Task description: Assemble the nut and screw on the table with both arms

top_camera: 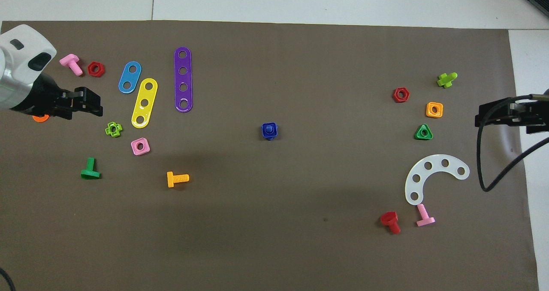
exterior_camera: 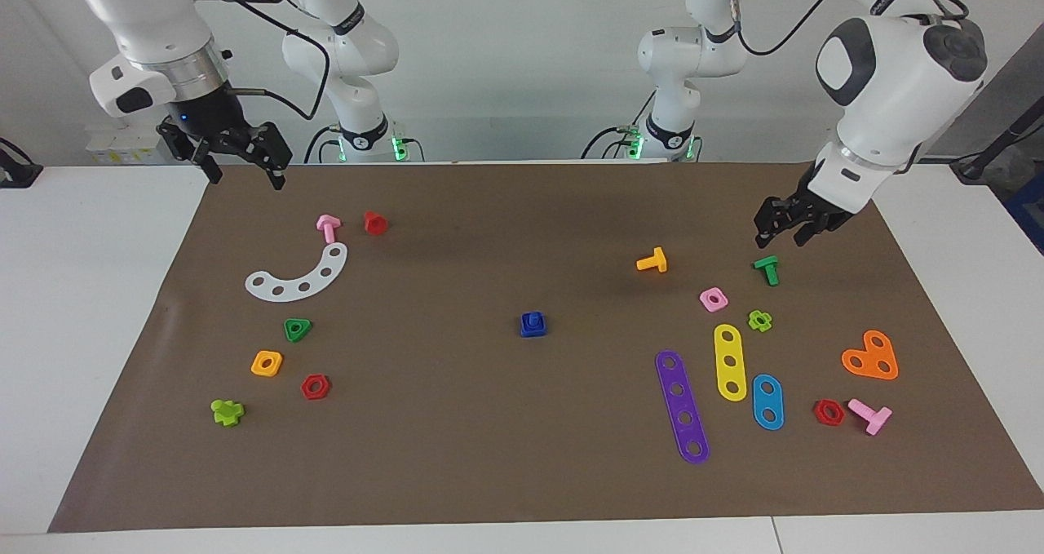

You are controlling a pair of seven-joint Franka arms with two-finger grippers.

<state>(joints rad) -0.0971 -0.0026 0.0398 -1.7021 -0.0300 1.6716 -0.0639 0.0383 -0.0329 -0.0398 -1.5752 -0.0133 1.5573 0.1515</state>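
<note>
Nut: facing view, the nut (exterior_camera: 533, 325) sits mid-mat on the table (exterior_camera: 98, 309), flat, with the screw (exterior_camera: 533, 320) standing in its centre hole, shaft end up; the two are joined.
Neighbours, facing: orange bolt (exterior_camera: 652, 261) at about 2 o'clock from the nut, well apart; purple strip (exterior_camera: 683, 406) at about 4 o'clock; green triangle nut (exterior_camera: 298, 329) at 9 o'clock, well apart.
My left gripper, facing: left gripper (exterior_camera: 785, 229) hangs up in the air over the mat at my left arm's end, high above the table, not touching it; fingers point down with a small gap between them, nothing held.
My right gripper, facing: right gripper (exterior_camera: 245, 166) raised over the mat's corner at my right arm's end; fingers spread apart, empty. Pink bolt (exterior_camera: 328, 228) and red bolt (exterior_camera: 375, 223) lie on the mat at about 4 o'clock from it.

Nut, overhead: nut (top_camera: 269, 130) mid-mat, screw (top_camera: 269, 129) seated in its hole.
Neighbours, overhead: orange bolt (top_camera: 177, 179) at 8 o'clock from the nut; pink square nut (top_camera: 140, 146) at 9 o'clock; green triangle nut (top_camera: 423, 132) at 3 o'clock, well apart.
My left gripper, overhead: left gripper (top_camera: 92, 103) over the mat at 9 o'clock, next to the blue strip (top_camera: 130, 77); holds nothing.
My right gripper, overhead: right gripper (top_camera: 487, 115) at the 3 o'clock edge, over the mat beside the orange square nut (top_camera: 434, 109); empty.
</note>
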